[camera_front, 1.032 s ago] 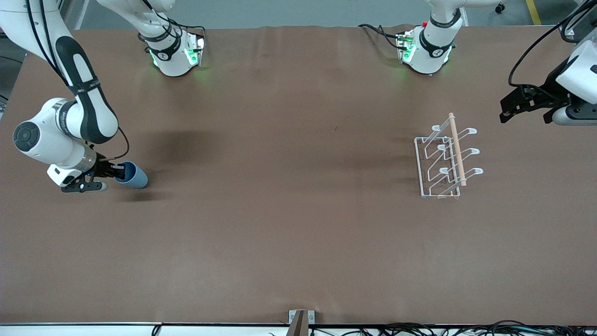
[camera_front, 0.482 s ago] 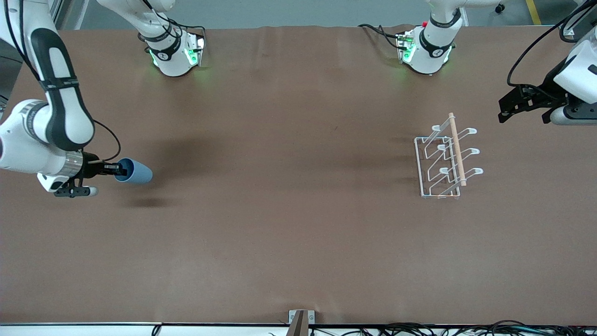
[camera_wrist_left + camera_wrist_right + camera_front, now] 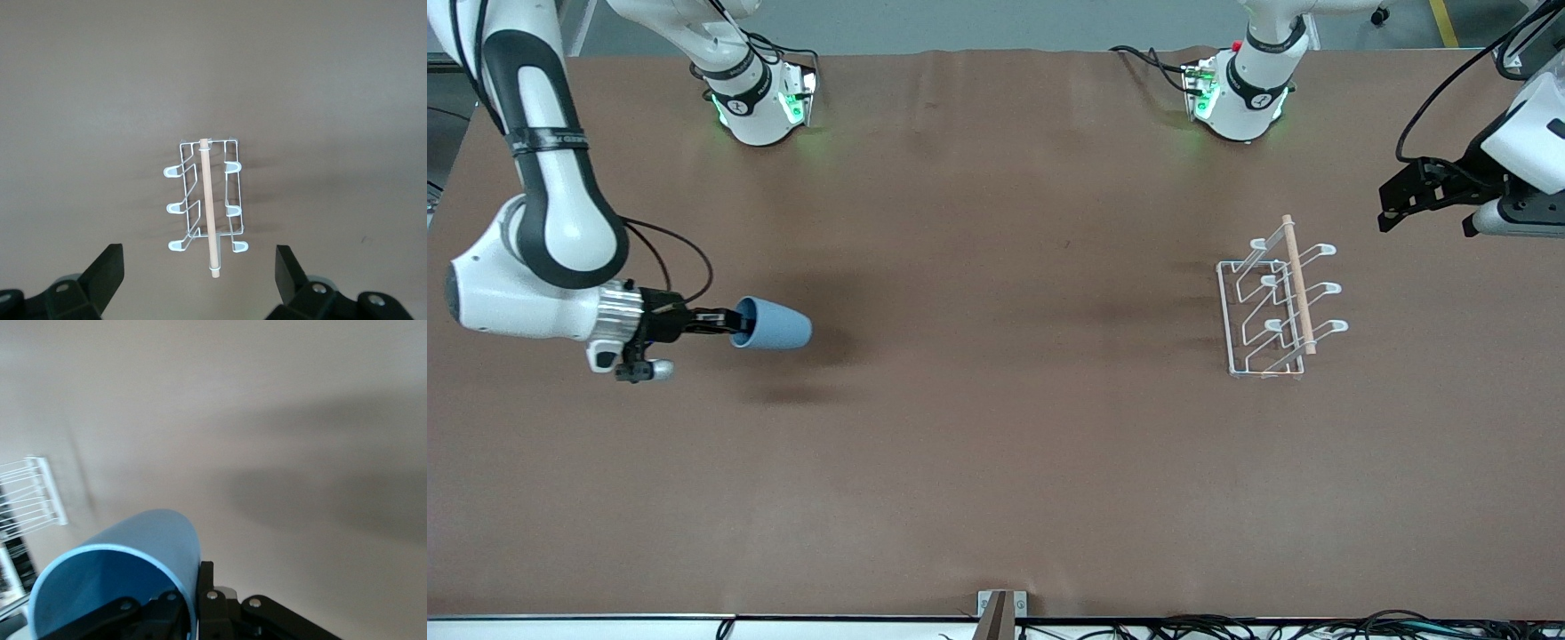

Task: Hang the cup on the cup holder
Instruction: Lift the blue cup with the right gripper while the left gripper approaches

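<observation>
The light-blue cup hangs on its side in the air over the right arm's end of the table, its base pointing toward the table's middle. My right gripper is shut on its rim, one finger inside the cup and one outside; the right gripper pinches the wall. The white wire cup holder with its wooden dowel stands toward the left arm's end. My left gripper waits open in the air beside the holder. In the left wrist view the cup holder lies past the spread left gripper.
Both robot bases stand at the table's back edge. A small metal bracket and cables run along the edge nearest the front camera. Bare brown tabletop lies between cup and holder.
The right arm has carried the cup toward the table's middle, nearer the cup holder, turning it level. The left arm has hardly moved.
</observation>
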Robot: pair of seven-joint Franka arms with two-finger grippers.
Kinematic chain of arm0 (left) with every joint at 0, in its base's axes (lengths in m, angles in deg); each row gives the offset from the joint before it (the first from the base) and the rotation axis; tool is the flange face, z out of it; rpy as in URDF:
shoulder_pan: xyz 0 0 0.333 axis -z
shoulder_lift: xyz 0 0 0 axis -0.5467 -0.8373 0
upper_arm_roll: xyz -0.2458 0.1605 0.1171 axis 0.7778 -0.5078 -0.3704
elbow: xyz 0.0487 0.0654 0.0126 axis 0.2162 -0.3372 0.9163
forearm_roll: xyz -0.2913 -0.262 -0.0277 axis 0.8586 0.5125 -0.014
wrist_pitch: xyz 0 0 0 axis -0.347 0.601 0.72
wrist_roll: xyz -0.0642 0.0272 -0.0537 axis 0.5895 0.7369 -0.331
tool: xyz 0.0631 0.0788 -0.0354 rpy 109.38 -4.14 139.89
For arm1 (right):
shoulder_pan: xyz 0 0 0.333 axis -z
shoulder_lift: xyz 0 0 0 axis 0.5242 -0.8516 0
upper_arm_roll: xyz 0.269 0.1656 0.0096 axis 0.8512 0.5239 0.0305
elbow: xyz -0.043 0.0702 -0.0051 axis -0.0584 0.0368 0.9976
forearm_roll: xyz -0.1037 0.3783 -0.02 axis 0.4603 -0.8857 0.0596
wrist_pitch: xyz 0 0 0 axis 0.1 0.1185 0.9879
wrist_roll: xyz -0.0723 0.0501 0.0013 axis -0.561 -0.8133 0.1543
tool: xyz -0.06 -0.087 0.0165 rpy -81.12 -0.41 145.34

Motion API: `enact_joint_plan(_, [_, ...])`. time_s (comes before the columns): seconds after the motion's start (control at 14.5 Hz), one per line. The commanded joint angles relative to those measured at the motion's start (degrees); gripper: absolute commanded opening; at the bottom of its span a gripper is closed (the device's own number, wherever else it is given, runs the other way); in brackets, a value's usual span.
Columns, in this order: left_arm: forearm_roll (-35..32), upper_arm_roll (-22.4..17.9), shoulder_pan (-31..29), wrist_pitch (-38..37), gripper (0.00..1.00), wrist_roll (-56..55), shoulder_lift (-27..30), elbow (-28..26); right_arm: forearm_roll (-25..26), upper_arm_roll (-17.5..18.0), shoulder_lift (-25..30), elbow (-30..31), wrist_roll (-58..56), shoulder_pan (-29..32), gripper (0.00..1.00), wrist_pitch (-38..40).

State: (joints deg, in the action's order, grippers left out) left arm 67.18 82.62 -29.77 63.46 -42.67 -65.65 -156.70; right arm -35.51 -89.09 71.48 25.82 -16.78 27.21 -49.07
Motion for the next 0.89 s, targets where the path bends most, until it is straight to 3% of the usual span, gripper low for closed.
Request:
enact_joint_plan(0.0, [-0.26,0.13,-0.29,-0.26,1.00,7.02,-1.64,3.27,-8.79,-0.43,1.48,1.15,3.40,-5.86,0.00,0.02])
enact_joint_plan(0.21, [-0.08,0.39,0.32,-0.87,1.00,18.45,-1.64,3.19,-20.74,-0.43,1.13,2.47,3.85,-12.63,0.00,-0.32])
enact_joint_plan(0.34, [-0.08,0.65,1.19,-2.02,1.00,27.66,-1.64,3.27,-25.24,-0.26,1.13,3.43,4.03,-14.14,0.00,0.02])
enact_joint_plan(0.55, [6.48,1.01,2.43,-3.60,1.00,36.22,-1.81,3.19,-33.84,-0.17,1.13,5.72,4.03,-17.56,0.00,0.11])
enact_joint_plan(0.83, [8.44,6.44,6.02,-3.43,1.00,45.36,-3.40,3.27,-41.15,0.18,0.78,6.16,3.94,-21.08,0.00,0.20])
